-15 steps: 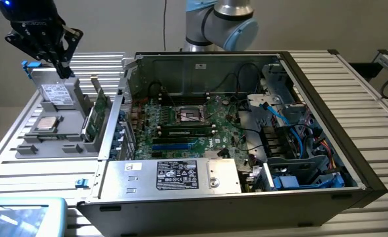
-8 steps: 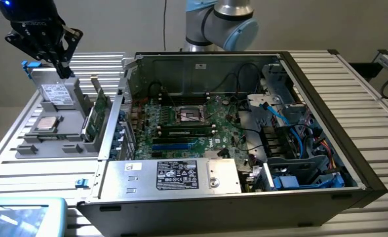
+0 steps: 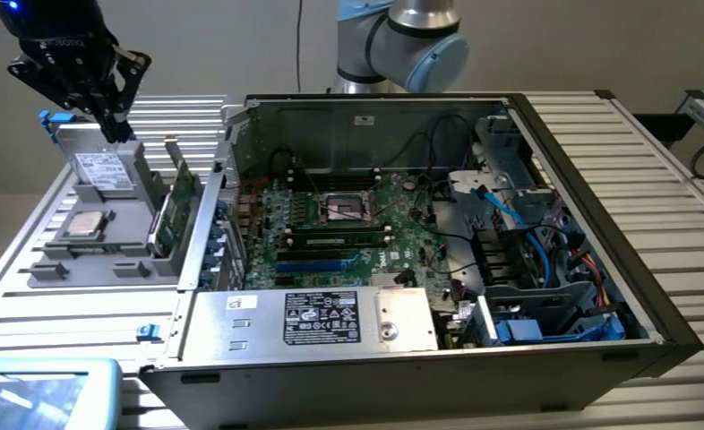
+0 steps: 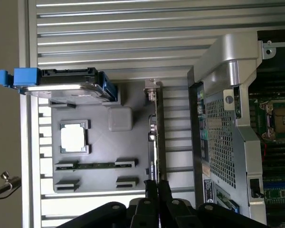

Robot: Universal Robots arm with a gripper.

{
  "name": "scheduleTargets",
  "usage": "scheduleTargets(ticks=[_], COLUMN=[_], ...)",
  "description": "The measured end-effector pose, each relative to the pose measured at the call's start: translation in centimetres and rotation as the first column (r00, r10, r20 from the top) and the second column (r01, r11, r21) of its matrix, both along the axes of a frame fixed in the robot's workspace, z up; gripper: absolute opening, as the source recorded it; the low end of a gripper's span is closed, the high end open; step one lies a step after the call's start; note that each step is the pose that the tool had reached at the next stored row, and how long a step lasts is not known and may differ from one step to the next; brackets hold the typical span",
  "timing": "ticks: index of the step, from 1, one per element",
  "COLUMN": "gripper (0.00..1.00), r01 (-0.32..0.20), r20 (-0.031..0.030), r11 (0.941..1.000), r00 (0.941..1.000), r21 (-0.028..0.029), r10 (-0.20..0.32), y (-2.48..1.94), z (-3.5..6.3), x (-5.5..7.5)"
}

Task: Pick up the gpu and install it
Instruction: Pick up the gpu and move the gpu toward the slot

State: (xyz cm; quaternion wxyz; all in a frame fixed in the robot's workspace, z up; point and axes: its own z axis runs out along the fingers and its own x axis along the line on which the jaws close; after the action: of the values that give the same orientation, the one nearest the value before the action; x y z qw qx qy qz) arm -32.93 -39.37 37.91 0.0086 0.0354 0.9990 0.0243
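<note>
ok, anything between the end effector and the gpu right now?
Nothing visible. The end effector, shut, hangs over the holder; the gpu stands on edge there with its top edge clear. The hard drive sits apart from it.

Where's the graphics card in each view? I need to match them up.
Exterior view: the graphics card stands on edge at the grey tray's side nearest the computer case.
Wrist view: graphics card edge-on, between tray and case.
Shared landmark: the square processor chip on the tray.
</note>
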Motion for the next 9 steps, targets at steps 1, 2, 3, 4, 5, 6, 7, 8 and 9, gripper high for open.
scheduleTargets(ticks=[1, 2, 3, 4, 5, 6, 7, 8, 9], gripper=[0.25, 0.25, 0.32, 0.32, 0.37, 0.43, 0.43, 0.49, 0.49], r01=[0.000, 0.000, 0.000, 0.000, 0.000, 0.000, 0.000, 0.000, 0.000], r20=[0.0000, 0.0000, 0.0000, 0.0000, 0.0000, 0.0000, 0.0003, 0.0031, 0.0070], r11=[1.0000, 1.0000, 1.0000, 1.0000, 1.0000, 1.0000, 1.0000, 1.0000, 1.0000], r00=[1.0000, 1.0000, 1.0000, 1.0000, 1.0000, 1.0000, 1.0000, 1.0000, 1.0000], r21=[0.0000, 0.0000, 0.0000, 0.0000, 0.0000, 0.0000, 0.0001, 0.0006, 0.0005], r10=[0.000, 0.000, 0.000, 0.000, 0.000, 0.000, 0.000, 0.000, 0.000], y=[0.00, 0.00, 0.00, 0.00, 0.00, 0.00, 0.00, 0.01, 0.01], z=[0.00, 0.00, 0.00, 0.00, 0.00, 0.00, -0.03, -0.15, -0.25], x=[0.00, 0.00, 0.00, 0.00, 0.00, 0.00, 0.01, -0.01, -0.06])
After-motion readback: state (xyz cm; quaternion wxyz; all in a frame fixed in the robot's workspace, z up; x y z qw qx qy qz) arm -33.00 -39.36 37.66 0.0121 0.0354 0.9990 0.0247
